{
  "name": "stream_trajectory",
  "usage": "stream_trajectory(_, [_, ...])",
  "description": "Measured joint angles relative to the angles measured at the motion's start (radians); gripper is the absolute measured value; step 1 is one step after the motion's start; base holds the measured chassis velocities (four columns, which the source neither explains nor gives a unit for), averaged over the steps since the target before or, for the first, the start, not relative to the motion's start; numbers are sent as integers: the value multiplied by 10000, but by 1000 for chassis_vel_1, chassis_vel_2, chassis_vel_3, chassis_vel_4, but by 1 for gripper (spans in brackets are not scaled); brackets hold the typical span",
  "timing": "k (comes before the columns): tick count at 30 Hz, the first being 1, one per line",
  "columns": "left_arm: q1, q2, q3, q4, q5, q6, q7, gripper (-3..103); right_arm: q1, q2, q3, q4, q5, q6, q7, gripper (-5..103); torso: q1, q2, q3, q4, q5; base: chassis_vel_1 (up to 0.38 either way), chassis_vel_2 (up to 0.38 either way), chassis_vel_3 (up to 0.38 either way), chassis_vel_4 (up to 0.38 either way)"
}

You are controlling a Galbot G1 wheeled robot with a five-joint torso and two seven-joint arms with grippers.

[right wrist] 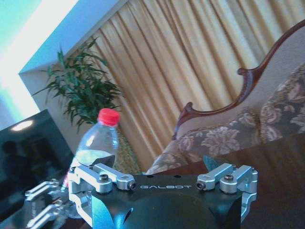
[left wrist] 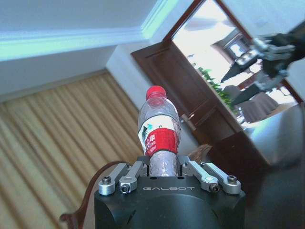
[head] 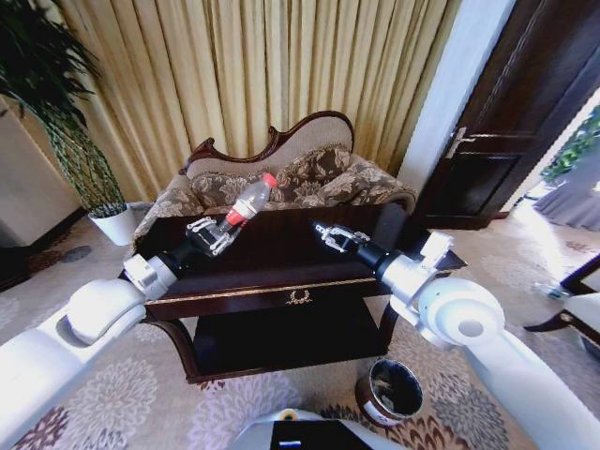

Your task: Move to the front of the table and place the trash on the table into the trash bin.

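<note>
My left gripper is shut on the lower body of the trash, a clear plastic bottle with a red cap and red-white label. It holds the bottle tilted above the left part of the dark glossy table. My right gripper hovers open over the table's middle, a short way right of the bottle, and the left wrist view shows this right gripper with its fingers spread. The bottle appears beyond my right wrist. The round brown trash bin stands on the carpet below the table's right front corner.
A patterned sofa stands right behind the table, with gold curtains beyond it. A plant in a white pot is at the far left. A dark wooden door is on the right. Flowered carpet lies in front.
</note>
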Motion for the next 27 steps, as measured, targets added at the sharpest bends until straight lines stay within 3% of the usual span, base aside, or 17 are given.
stream_trajectory(8, [-243, 150, 369, 69, 182, -485, -76, 27, 690, -186, -318, 156, 395, 47, 69, 100, -1, 0, -1, -1, 0, 0, 0, 0, 0])
stream_trajectory(16, [-1087, -189, 885, 1443, 156, -1047, 139, 27, 968, -213, -622, -323, 121, 50, -98, 100, 0, 0, 0, 1, -2, 0, 0, 0, 0])
stream_trajectory(21, [-3057, -459, 2175, 2620, 76, -1455, 399, 27, 1163, -329, -752, -660, -12, 47, -287, 100, 0, 0, 1, -1, 0, 0, 0, 0, 0])
stream_trajectory(23, [-3277, -489, 2354, 2700, 61, -1477, 421, 27, 1204, -333, -766, -723, -34, 46, -322, 100, 0, 0, 0, -1, 0, 0, 0, 0, 0])
stream_trajectory(26, [-4783, -834, 4048, 3104, -19, -1482, 448, 27, 1410, -278, -849, -1138, -158, 44, -470, 100, 0, -1, 1, 0, 0, 0, 0, 0, 0])
stream_trajectory(27, [-4783, -834, 4048, 3104, -19, -1482, 448, 27, 1410, -278, -849, -1138, -158, 44, -470, 100, 0, -1, 1, 0, 0, 0, 0, 0, 0])
